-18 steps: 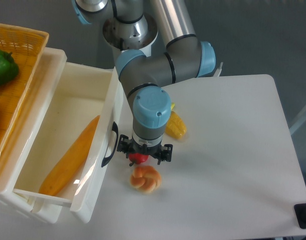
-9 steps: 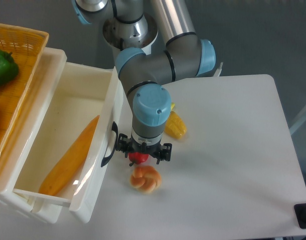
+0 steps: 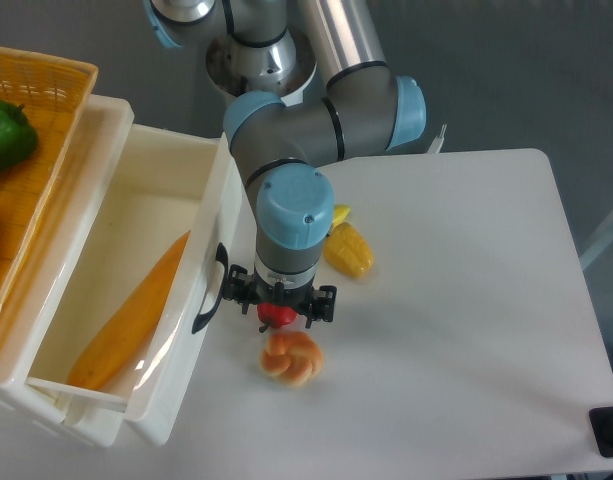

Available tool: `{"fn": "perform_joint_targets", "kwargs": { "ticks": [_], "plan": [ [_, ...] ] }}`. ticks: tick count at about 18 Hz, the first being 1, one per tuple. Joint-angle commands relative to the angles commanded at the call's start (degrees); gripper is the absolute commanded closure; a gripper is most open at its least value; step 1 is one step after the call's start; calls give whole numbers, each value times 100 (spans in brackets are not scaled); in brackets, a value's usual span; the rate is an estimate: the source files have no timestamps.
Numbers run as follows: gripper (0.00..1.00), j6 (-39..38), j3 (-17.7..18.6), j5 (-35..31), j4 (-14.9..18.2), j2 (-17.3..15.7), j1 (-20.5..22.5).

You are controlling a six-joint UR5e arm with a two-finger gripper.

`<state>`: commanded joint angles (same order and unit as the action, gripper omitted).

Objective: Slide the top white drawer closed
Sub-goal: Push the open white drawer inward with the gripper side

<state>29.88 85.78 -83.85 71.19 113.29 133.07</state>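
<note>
Drawer first: the top white drawer [image 3: 136, 300] stands open left of your end effector [image 3: 279, 306], its front panel's long axis running down-frame, touching the wrist; your jaws are open.

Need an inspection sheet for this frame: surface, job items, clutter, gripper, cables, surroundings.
Surface: white table, bare on its right side.
Job items: top white drawer pulled out, a long orange vegetable inside; black handle on its front.
Clutter: bread roll, corn cob, small red item beneath the gripper; orange basket holding a green pepper.
Gripper: gripper beside the handle; open.
Cables: nothing seen.
Surroundings: grey floor.
</note>
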Motion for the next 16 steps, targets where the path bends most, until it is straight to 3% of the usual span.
{"fn": "perform_joint_targets", "kwargs": {
  "ticks": [16],
  "plan": [
    [0,-62,44,0,44,-105,-545]
  ]
}}
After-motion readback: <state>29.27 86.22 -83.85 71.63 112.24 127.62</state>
